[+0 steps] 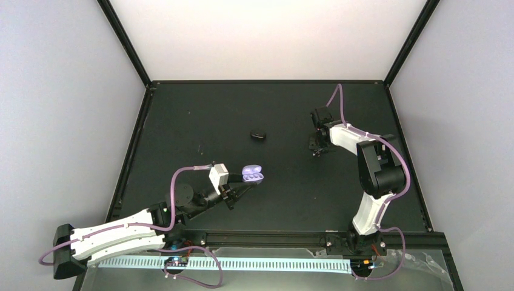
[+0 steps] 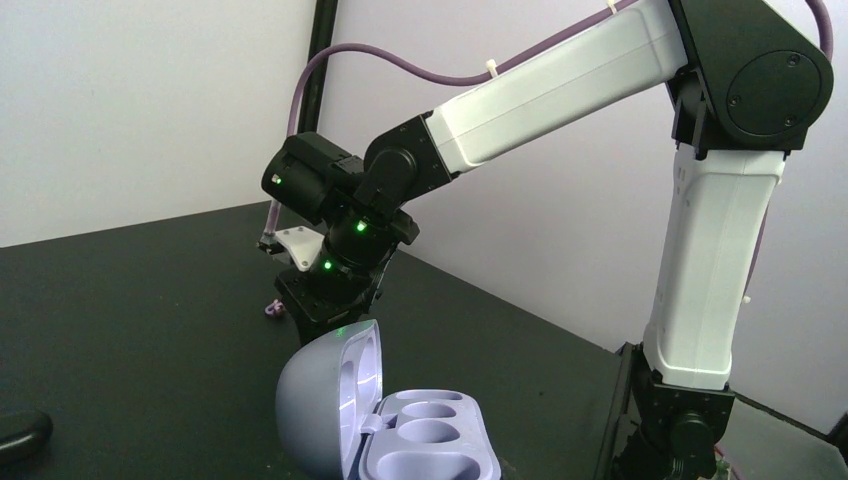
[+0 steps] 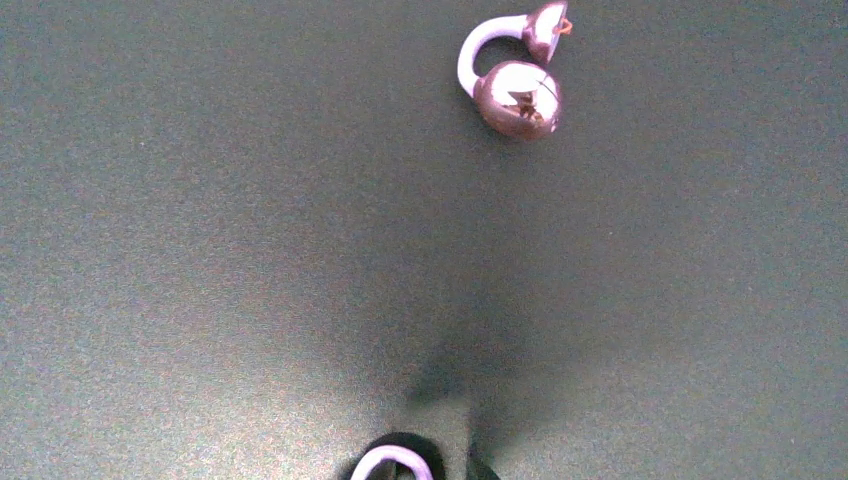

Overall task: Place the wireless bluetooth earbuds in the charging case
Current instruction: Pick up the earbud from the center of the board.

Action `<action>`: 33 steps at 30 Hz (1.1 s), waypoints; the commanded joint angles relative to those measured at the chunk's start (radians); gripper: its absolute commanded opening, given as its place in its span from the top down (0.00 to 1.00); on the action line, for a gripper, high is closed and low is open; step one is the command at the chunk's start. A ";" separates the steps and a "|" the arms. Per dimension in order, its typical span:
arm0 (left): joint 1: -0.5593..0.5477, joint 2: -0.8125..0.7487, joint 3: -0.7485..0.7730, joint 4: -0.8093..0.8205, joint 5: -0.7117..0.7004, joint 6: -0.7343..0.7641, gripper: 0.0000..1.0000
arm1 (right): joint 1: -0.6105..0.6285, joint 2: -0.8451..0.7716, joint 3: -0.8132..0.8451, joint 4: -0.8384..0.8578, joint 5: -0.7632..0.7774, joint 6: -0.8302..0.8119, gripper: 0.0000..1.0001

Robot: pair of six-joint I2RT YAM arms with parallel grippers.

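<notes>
Nothing is seated yet: both sockets are sitting empty.
The charging case is lying open just 7 o'clock of the table centre, at the tip of the left gripper. The right gripper is hovering at 3 o'clock above one earbud. Neither pincer's opening is showing, so I cannot tell. Picking up and seating the buds is all remaining, I'd judge.

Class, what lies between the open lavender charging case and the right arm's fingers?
Only bare black table separates the open lavender case from the right arm's fingers; the top external view shows it.
</notes>
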 commanded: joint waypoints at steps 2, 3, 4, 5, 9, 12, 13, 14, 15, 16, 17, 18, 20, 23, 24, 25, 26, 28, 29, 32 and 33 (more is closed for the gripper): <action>-0.004 0.009 0.021 0.027 -0.002 0.009 0.99 | 0.001 -0.009 0.000 -0.022 0.017 0.002 0.82; -0.003 0.009 0.021 0.030 -0.002 0.010 0.98 | 0.001 -0.013 0.002 -0.021 0.019 0.002 0.82; -0.004 0.011 0.021 0.030 -0.002 0.010 0.99 | 0.001 -0.015 0.003 -0.021 0.019 0.001 0.82; -0.004 0.012 0.021 0.031 -0.002 0.011 0.99 | 0.001 -0.015 0.006 -0.022 0.018 0.000 0.82; -0.004 0.017 0.023 0.034 0.000 0.011 0.98 | 0.001 -0.009 0.019 -0.027 0.017 -0.002 0.82; -0.004 0.017 0.023 0.033 0.001 0.011 0.98 | 0.001 -0.005 0.023 -0.023 0.013 -0.005 0.81; -0.004 0.017 0.023 0.034 0.000 0.012 0.98 | 0.001 -0.004 0.024 -0.023 0.012 -0.005 0.81; -0.004 0.017 0.023 0.032 0.000 0.012 0.99 | 0.001 -0.003 0.025 -0.021 0.011 -0.005 0.82; -0.004 0.017 0.023 0.032 -0.001 0.014 0.98 | 0.001 -0.002 0.026 -0.019 0.007 -0.007 0.83; -0.004 0.017 0.023 0.032 -0.003 0.014 0.99 | 0.001 -0.001 0.027 -0.017 0.005 -0.007 0.85; -0.004 0.018 0.023 0.033 -0.003 0.014 0.98 | 0.001 0.001 0.028 -0.017 0.000 -0.007 0.87; -0.004 0.017 0.023 0.033 -0.003 0.014 0.98 | 0.000 0.001 0.028 -0.016 -0.005 -0.007 0.90; -0.004 0.017 0.022 0.032 -0.003 0.014 0.99 | 0.002 0.000 0.024 -0.012 -0.009 -0.006 0.94; -0.004 0.018 0.021 0.034 -0.005 0.014 0.99 | 0.001 -0.011 0.012 -0.008 -0.007 -0.004 0.99; -0.004 0.018 0.021 0.034 -0.005 0.014 0.98 | 0.001 -0.016 0.008 -0.005 -0.006 0.000 0.99; -0.004 0.021 0.021 0.035 -0.005 0.014 0.98 | 0.001 -0.025 0.001 -0.002 -0.005 0.002 0.99; -0.004 0.021 0.021 0.035 -0.006 0.014 0.98 | 0.001 -0.035 -0.006 0.002 -0.006 0.007 0.99; -0.004 0.023 0.021 0.037 -0.006 0.014 0.98 | 0.002 -0.067 -0.021 0.006 0.002 0.021 0.99; -0.004 0.024 0.021 0.037 -0.006 0.015 0.98 | 0.004 -0.103 -0.029 0.008 0.005 0.031 0.99; -0.004 0.027 0.021 0.041 -0.013 0.014 0.99 | 0.032 -0.226 -0.050 0.003 0.019 0.066 0.99; -0.003 0.028 0.020 0.045 -0.017 0.014 0.98 | 0.050 -0.278 -0.049 -0.006 0.027 0.078 0.99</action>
